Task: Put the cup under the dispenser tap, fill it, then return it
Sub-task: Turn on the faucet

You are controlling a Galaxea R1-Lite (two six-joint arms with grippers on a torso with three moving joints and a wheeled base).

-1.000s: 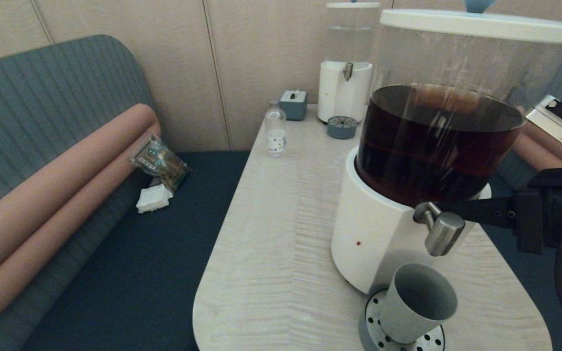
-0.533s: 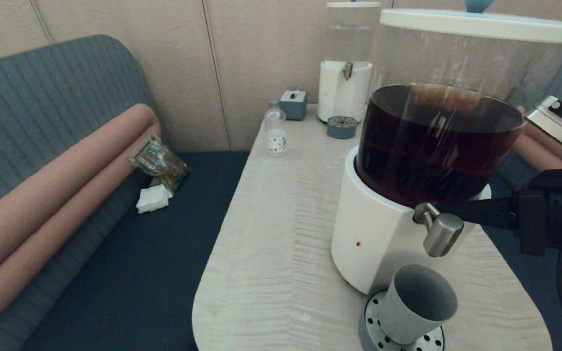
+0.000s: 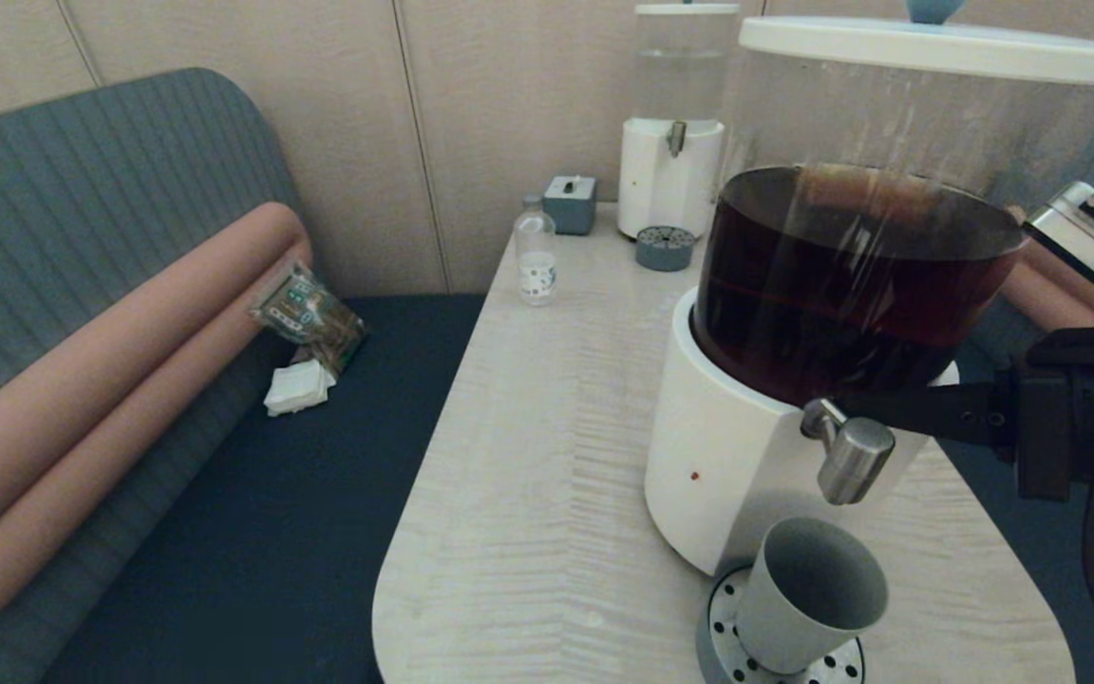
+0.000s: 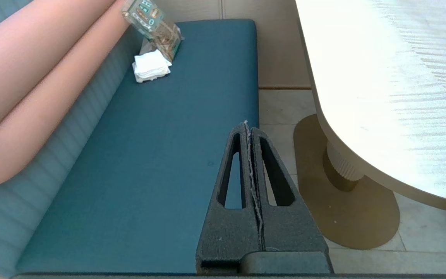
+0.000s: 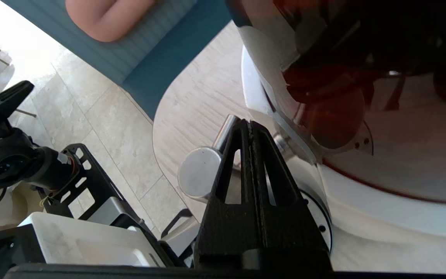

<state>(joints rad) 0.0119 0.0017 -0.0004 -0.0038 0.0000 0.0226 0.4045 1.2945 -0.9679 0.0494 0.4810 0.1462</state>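
The grey cup (image 3: 808, 594) stands on a perforated drip tray (image 3: 723, 627), directly below the steel dispenser tap (image 3: 853, 461) of the big dispenser (image 3: 727, 465), whose tank holds dark brown liquid. My right gripper (image 3: 851, 410) reaches in from the right, shut with nothing in it, its tip against the tap's stem just behind the cylindrical end. The right wrist view shows the gripper (image 5: 250, 123) lying over the tap (image 5: 199, 172), with the cup hidden. No stream shows at the spout. My left gripper (image 4: 247, 126) hangs shut and empty over the blue bench, left of the table.
At the table's far end stand a smaller clear-liquid dispenser (image 3: 670, 180), a small grey drip tray (image 3: 665, 249), a grey box (image 3: 571, 204) and a glass bottle (image 3: 537, 256). A packet (image 3: 310, 313) and napkins (image 3: 298, 388) lie on the bench. The cup sits near the table's front edge.
The tap's end has swung slightly to the left and down, and my right wrist has shifted a little to the right. The cup has stayed on its tray.
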